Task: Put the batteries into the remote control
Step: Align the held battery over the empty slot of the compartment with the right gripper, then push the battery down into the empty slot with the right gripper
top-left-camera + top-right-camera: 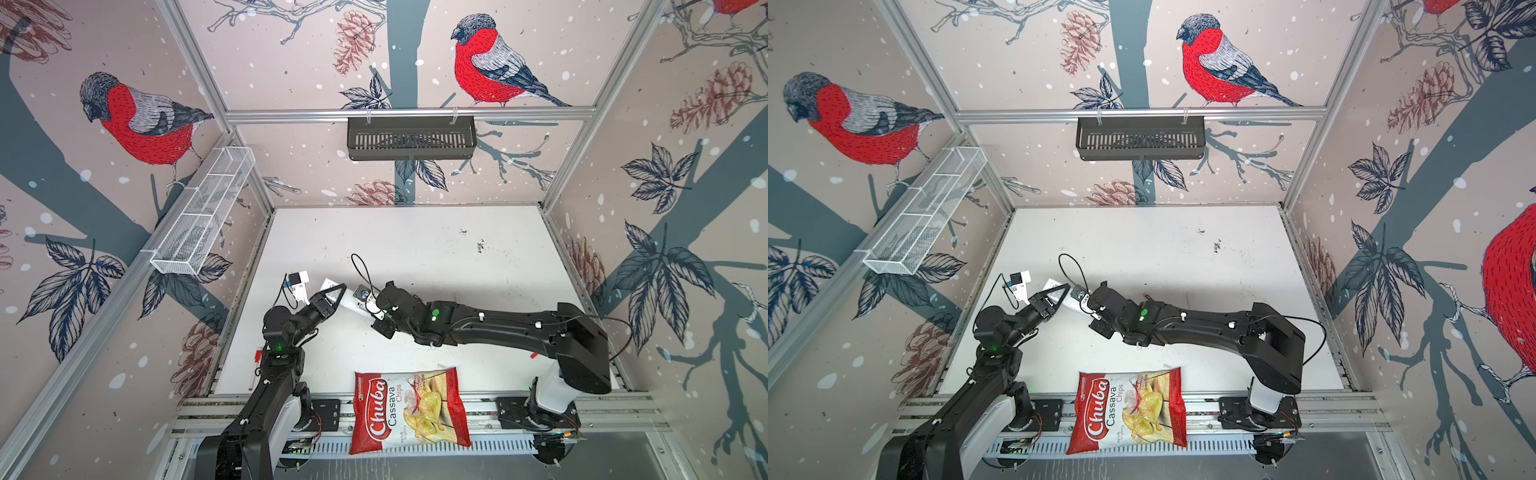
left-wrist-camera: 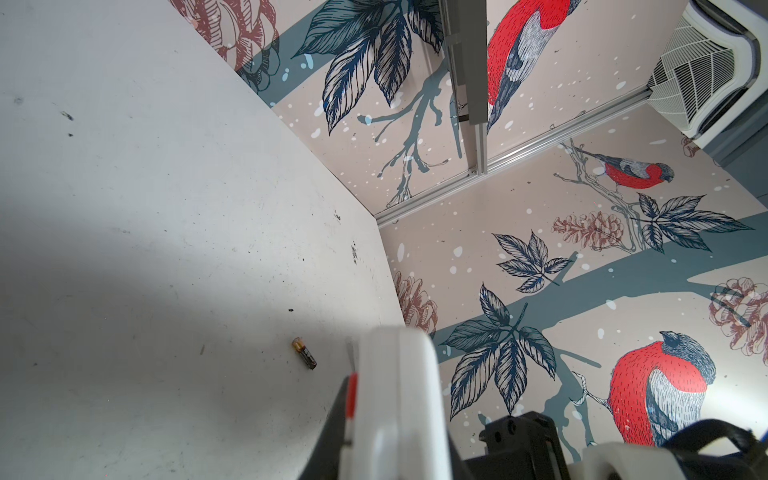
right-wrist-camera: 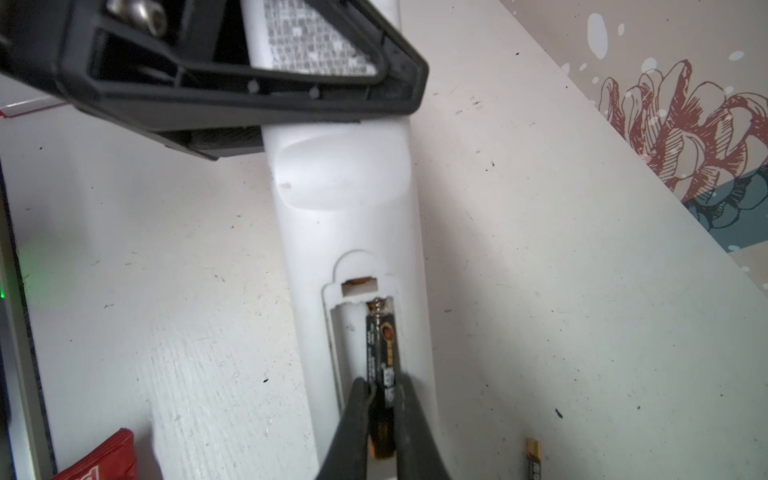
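The remote control (image 3: 345, 199) is held above the table with its plain white back up and its battery compartment (image 3: 351, 332) uncovered. My left gripper (image 1: 335, 296) is shut on the remote's far, labelled end; in the left wrist view the remote (image 2: 395, 395) fills the space between the jaws. My right gripper (image 3: 384, 399) is shut on one battery (image 3: 380, 349), whose front tip sits in the compartment's right slot against the contact. The left slot is bare. A second battery (image 2: 304, 353) lies loose on the table, also seen as the battery (image 3: 533, 455) beside the remote.
A red Chuba chips bag (image 1: 409, 409) lies across the table's front edge, between the arm bases. A red-and-white marker (image 1: 256, 365) lies by the left rail. A black basket (image 1: 411, 137) hangs on the back wall and a white wire basket (image 1: 203, 212) on the left wall.
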Controlling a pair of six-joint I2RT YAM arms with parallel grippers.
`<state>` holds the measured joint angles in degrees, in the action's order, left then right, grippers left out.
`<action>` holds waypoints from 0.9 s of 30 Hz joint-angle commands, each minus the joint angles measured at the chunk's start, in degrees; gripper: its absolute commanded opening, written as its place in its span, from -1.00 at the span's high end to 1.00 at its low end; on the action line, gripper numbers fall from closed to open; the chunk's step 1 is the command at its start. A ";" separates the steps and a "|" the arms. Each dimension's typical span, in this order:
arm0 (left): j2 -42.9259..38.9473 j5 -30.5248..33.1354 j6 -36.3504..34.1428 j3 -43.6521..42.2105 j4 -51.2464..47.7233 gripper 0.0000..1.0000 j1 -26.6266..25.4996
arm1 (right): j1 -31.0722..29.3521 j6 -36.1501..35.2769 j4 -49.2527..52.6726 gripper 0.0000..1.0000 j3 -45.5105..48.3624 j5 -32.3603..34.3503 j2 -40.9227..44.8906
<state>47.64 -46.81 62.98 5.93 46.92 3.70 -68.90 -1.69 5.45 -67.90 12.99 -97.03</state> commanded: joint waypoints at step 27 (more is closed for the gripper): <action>6.11 -12.86 16.64 -0.81 23.13 1.00 0.08 | 2.43 -13.28 -10.79 0.89 5.85 1.70 -0.96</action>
<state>53.95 -46.09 71.53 5.02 55.00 3.97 -67.44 -13.72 -6.70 -62.54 12.69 -96.90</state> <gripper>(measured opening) 0.209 0.127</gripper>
